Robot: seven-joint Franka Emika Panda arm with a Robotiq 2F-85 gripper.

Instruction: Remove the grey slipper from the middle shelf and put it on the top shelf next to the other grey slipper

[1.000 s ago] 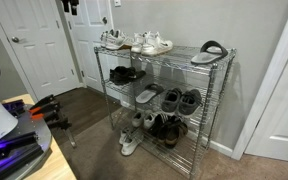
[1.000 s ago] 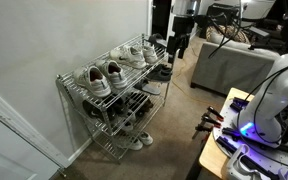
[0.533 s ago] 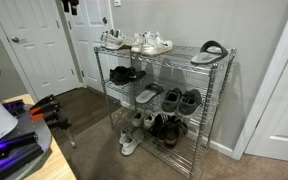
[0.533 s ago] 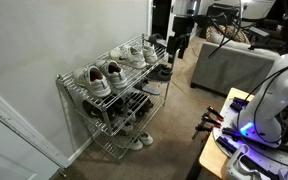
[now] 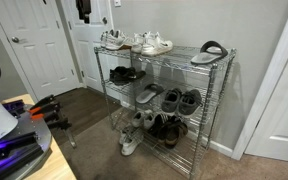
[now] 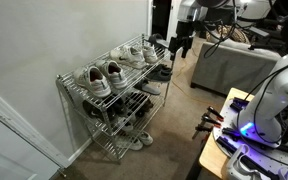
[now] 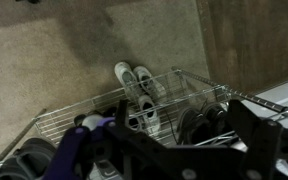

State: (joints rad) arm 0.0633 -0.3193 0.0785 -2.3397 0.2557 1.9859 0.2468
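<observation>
The grey slipper [image 5: 149,94] lies on the middle shelf [image 5: 170,113] of the chrome wire rack, between dark shoes. The other grey slipper [image 5: 209,51] lies on the top shelf [image 5: 180,59] at one end, apart from the white sneakers [image 5: 151,43]. My gripper [image 5: 82,10] hangs high up in front of the door, off the sneaker end of the rack. It also shows in an exterior view [image 6: 181,45], fingers pointing down. In the wrist view my gripper [image 7: 169,140] is a dark blur above the rack with its jaws wide apart and nothing between them.
Dark shoes [image 5: 180,100] fill the middle and lower tiers, and white sneakers [image 7: 134,82] stand low beside the rack. White doors [image 5: 39,45] and the wall close in behind. A sofa [image 6: 234,65] and a cluttered table [image 6: 249,140] stand opposite the rack.
My gripper has shifted a little sideways toward the rack and slightly lower. The slippers and shoes have not moved.
</observation>
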